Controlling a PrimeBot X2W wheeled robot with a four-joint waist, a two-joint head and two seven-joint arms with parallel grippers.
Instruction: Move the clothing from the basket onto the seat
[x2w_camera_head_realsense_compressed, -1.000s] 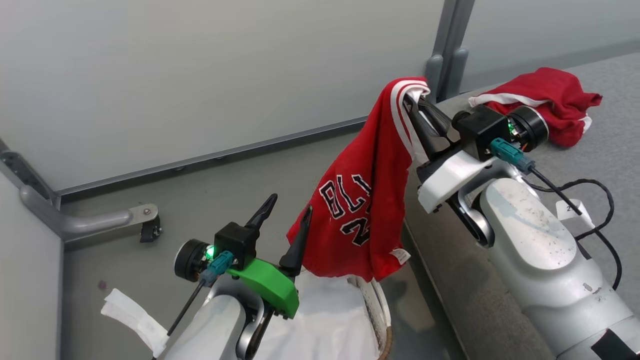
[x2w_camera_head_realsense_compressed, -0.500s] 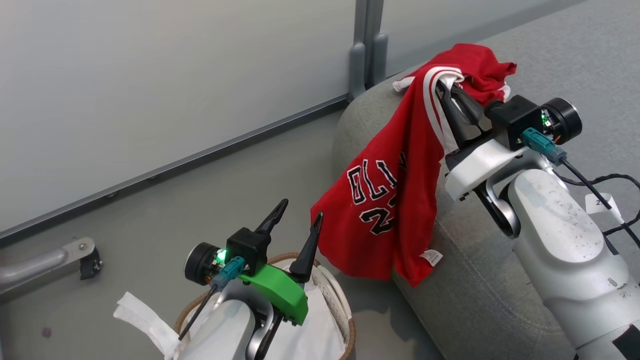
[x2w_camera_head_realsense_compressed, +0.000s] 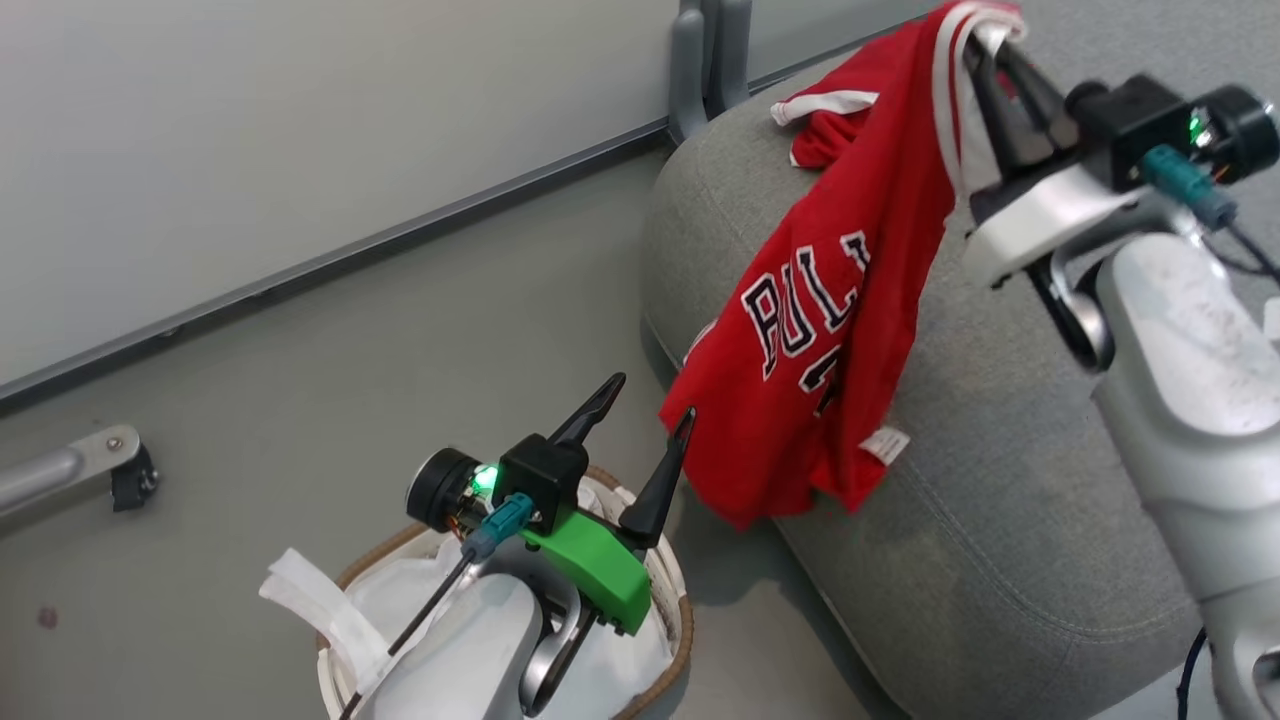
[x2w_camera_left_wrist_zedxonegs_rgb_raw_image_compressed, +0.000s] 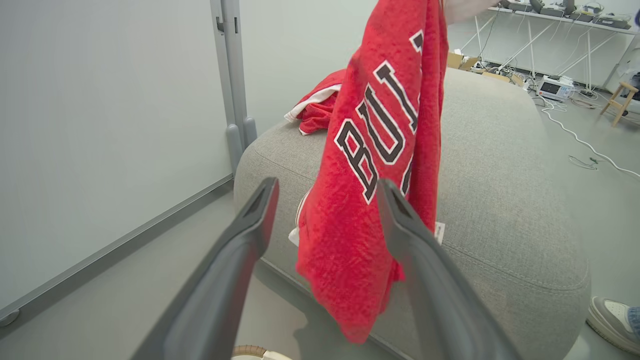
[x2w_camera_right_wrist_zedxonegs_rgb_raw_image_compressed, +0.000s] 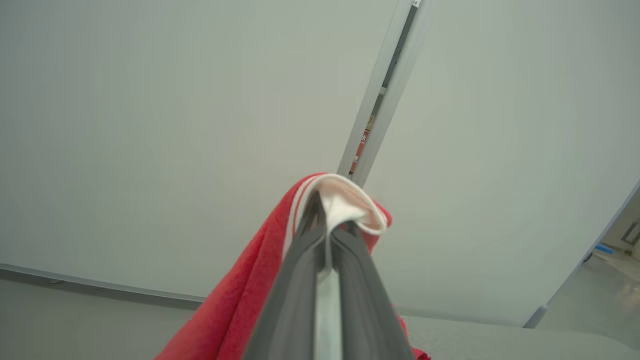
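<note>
Red jersey hangs from my right pincer, clamped tight on its white-trimmed edge, over the grey seat's left side, while my left pincer gapes empty above the basket.

Light is even and soft, prob. from overhead; bright, no hard glare. Faint soft-edged shadows fall on the floor under the jersey and along the base of the seat. Head view is mostly sharp, but the right gripper and the jersey's top are soft with motion blur; a green status light blooms slightly. Left wrist view: wide-angle stretch toward the edges, left gripper soft near the lens, jersey lettering crisp. Right wrist view: right gripper and white trim blurred, v. close to the lens; wall pale, low contrast.
</note>
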